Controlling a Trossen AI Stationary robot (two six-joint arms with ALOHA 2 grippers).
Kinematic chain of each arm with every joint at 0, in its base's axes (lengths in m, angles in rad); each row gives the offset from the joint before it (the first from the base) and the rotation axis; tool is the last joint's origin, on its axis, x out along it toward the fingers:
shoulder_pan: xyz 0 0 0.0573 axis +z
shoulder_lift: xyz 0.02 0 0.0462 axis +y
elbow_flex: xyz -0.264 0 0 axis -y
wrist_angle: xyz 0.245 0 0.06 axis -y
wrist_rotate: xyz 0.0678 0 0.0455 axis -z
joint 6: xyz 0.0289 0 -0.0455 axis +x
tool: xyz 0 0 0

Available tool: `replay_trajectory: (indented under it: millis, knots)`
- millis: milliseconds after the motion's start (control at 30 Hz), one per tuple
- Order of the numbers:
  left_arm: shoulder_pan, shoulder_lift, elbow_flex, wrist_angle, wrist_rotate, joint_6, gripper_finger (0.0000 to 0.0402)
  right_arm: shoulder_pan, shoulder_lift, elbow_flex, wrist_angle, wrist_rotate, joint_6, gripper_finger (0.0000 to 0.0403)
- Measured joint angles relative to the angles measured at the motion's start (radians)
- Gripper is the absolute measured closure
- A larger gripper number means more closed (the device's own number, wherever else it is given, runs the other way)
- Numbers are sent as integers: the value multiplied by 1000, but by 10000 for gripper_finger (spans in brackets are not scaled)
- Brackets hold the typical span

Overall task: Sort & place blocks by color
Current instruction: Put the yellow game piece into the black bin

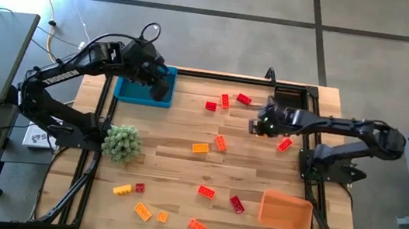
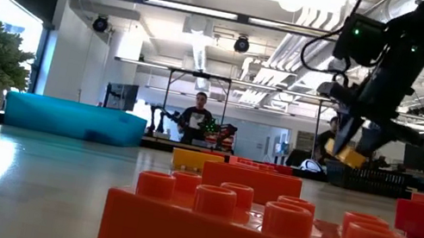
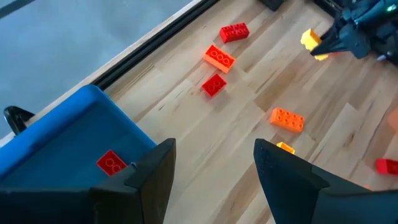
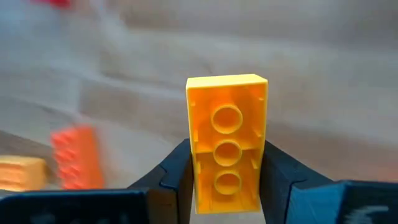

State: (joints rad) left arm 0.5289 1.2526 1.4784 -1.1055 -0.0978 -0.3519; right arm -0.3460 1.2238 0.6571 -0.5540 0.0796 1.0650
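Clamping a yellow block (image 4: pixel 227 142) by its long sides, the right gripper (image 1: pixel 256 125) hangs above the table; the block's long axis runs out past the fingertips. The left gripper (image 3: pixel 212 163), fingers apart, waits over the blue tray (image 1: pixel 126 90).

A blue tray (image 1: pixel 143 91) sits at the wooden table's (image 1: pixel 182 166) far left, an orange tray (image 1: pixel 285 212) near right, a green spiky plant ball (image 1: pixel 122 143) at the left edge.

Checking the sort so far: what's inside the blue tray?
One red studded brick lies in the blue plastic tray; the left gripper, open above, covers the rest.
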Motion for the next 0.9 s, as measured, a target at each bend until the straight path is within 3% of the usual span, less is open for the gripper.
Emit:
replay_trajectory:
  millis: [300, 633, 900]
  knots:
    - [0, 0, 0, 2, 0, -76, 195, -201, -132, 1, 195, 89, -292, 295]
    - [0, 0, 0, 2, 0, -109, 195, -415, -150, 2, 265, 139, -637, 295]
    - [0, 0, 0, 2, -8, -146, 195, -549, -94, 2, 231, 101, -681, 295]
